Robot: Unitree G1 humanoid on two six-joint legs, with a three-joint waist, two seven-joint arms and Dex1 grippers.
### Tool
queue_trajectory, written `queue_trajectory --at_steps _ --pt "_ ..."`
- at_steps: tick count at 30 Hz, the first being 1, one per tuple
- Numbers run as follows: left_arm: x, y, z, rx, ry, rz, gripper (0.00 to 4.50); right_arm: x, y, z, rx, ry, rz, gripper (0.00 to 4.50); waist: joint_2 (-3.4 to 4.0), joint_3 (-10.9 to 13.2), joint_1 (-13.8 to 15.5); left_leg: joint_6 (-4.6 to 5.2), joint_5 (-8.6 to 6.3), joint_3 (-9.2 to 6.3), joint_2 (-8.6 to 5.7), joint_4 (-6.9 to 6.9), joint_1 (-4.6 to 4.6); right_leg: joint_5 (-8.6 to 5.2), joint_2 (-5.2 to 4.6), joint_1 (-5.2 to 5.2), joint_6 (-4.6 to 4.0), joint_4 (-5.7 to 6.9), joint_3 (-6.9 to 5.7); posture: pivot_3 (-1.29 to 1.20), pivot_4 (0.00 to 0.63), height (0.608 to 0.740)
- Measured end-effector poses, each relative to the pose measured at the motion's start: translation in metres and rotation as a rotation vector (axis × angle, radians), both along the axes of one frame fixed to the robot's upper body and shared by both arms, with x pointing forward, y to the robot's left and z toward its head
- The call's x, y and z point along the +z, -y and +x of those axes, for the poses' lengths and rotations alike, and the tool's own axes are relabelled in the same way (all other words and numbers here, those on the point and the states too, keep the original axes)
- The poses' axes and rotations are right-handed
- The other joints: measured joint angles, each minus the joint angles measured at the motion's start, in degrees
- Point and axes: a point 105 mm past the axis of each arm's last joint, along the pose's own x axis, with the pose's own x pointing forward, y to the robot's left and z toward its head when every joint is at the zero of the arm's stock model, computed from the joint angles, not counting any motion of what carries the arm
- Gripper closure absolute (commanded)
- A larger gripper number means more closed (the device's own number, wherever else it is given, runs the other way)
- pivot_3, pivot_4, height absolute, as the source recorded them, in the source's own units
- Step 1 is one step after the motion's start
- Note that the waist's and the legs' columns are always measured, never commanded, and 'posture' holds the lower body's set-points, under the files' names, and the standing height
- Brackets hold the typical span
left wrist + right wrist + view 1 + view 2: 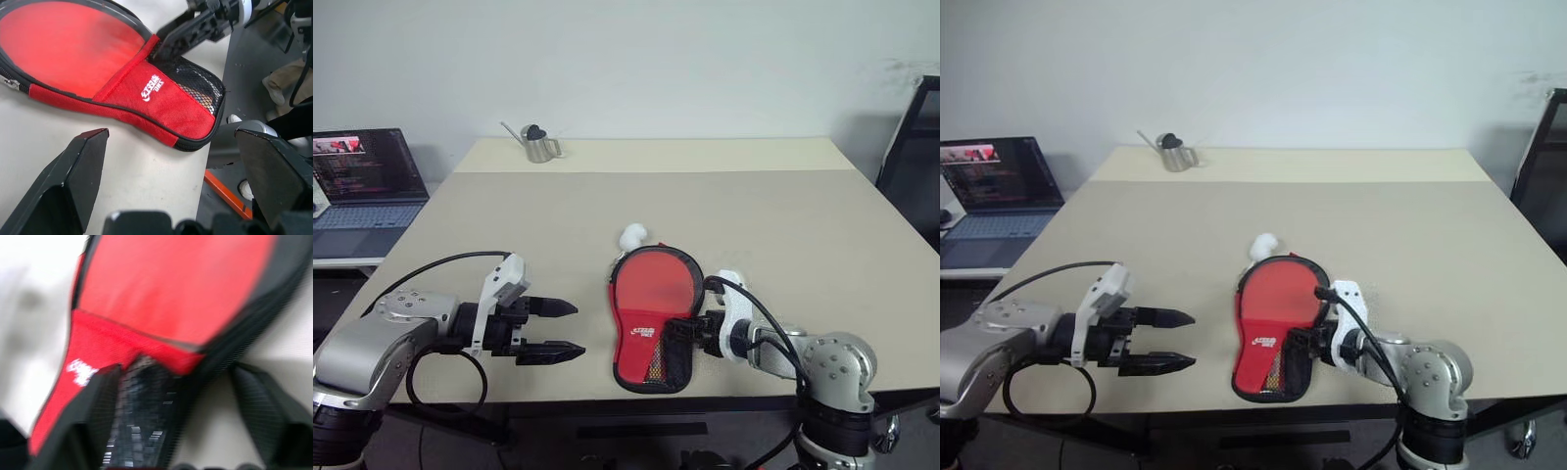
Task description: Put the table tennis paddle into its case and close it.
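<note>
The table tennis paddle [656, 282] sits inside the case [651, 323], the red front showing with the flap closed. The right gripper [683, 335], at the case's three o'clock, has fingers spread, grasping nothing; the left gripper [558, 329] waits spread at nine o'clock

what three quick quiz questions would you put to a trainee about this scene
1. True or false: the case is shut over the table tennis paddle.
2. What stands at the far edge of the table? A) a metal watering can B) a glass bottle C) a cardboard box
3. Fill in: the left pincer hovers open on the robot's ___ side of the case.

Key: 1 true, the flap is closed and the red front shows; 2 A; 3 left.
</note>
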Motion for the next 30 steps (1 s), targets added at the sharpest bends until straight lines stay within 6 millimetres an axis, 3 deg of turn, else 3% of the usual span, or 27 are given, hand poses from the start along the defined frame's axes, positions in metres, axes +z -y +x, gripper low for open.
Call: queue_trajectory --at_steps 4,10,17,24,30 --pt "-0.001 0.001 0.001 0.005 0.001 -0.007 0.0 0.013 0.013 0.0 -0.013 0.067 -0.02 0.04 0.0 0.0 -0.19 0.0 0.0 -0.01 0.07 -0.06 0.01 -0.01 0.06 -0.01 -0.02 0.0 -0.02 0.0 0.15 0.74" --pt "-0.001 0.002 0.004 0.019 0.016 -0.021 0.0 0.042 0.007 0.0 0.09 0.178 0.007 0.04 0.0 0.0 -0.38 0.0 0.0 0.0 0.08 -0.14 0.02 -0.01 0.08 -0.05 -0.04 -0.01 0.0 0.0 0.15 0.74" --pt "0.013 0.001 0.038 0.187 0.127 -0.117 0.0 0.072 0.0 0.006 0.201 0.325 -0.008 0.04 0.0 0.0 -0.07 0.0 0.0 0.01 0.02 -0.11 0.01 -0.01 0.04 -0.01 -0.02 -0.06 -0.02 0.0 0.15 0.74" --pt "0.033 -0.014 0.089 0.489 0.275 -0.17 0.0 0.087 -0.021 0.026 0.301 0.455 -0.069 0.04 -0.02 0.0 -0.22 0.0 0.0 0.01 0.02 -0.08 0.01 0.09 0.06 -0.01 -0.14 -0.04 -0.02 0.0 0.15 0.74" --pt "0.034 -0.036 0.107 0.632 0.334 -0.104 0.0 0.074 -0.059 0.041 0.409 0.497 -0.075 0.04 -0.02 0.0 -0.23 -0.01 0.0 -0.03 0.02 -0.11 0.0 0.16 0.04 -0.01 -0.27 0.0 -0.09 0.0 0.15 0.74"
